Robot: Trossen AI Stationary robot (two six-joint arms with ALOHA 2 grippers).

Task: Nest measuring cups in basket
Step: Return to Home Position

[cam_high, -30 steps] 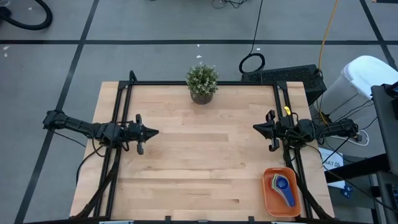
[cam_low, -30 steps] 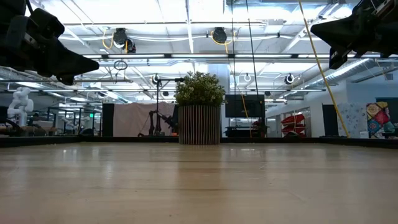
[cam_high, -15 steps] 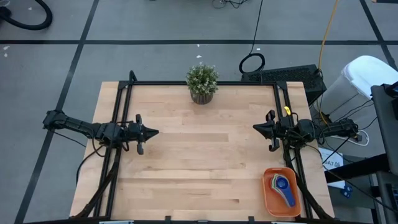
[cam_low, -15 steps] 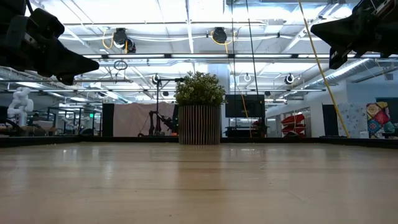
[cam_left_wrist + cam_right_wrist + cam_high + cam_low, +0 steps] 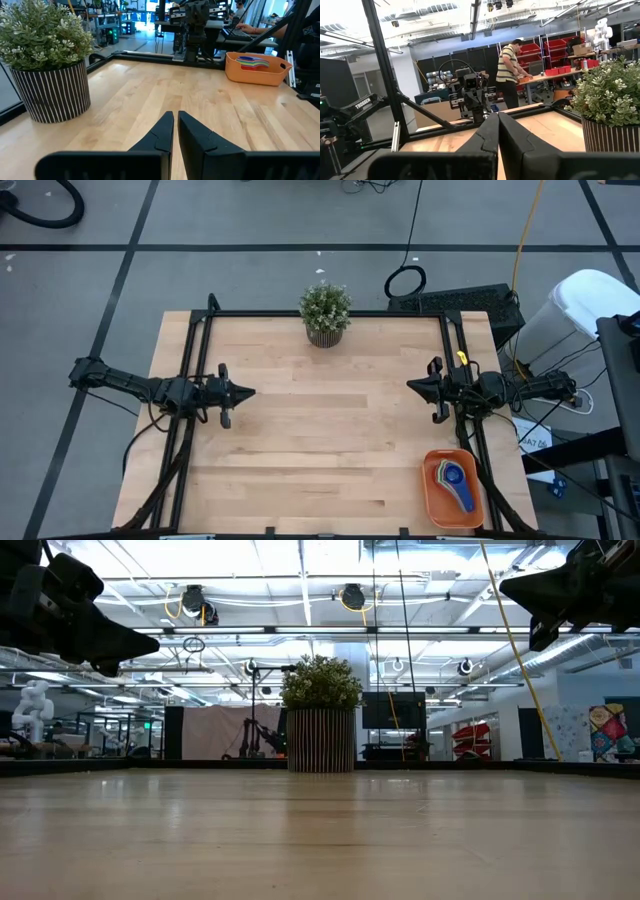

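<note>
**Entry: tabletop at parking stage**

1. Basket (image 5: pixel 429 498): orange tray at the near right corner of the tabletop (image 5: pixel 320 440), by the right arm's frame rail. It sits well apart from the open centre, which likely keeps it clear of either arm's path.
2. Measuring cups (image 5: pixel 452 477): inside the basket, gathered as 1 nested stack. A blue cup lies uppermost, and other coloured rims show round it. The count cannot be read. Nesting lets the set take 1 footprint.
3. Left end effector (image 5: pixel 248 392): above the left side of the tabletop, pointing toward the centre. Its fingers are clenched on nothing, with only a sliver between them in the left wrist view.
4. Right end effector (image 5: pixel 410 386): mirrored above the right side, well apart from the basket, likewise clenched and carrying nothing.
5. Potted plant (image 5: pixel 325 311): at the far edge, centre. It is not a task item.

Assessment: the task appears finished. The symmetrical, withdrawn, closed pose of the 2 arms reads as parking, chosen so the stack is not disturbed.
</note>
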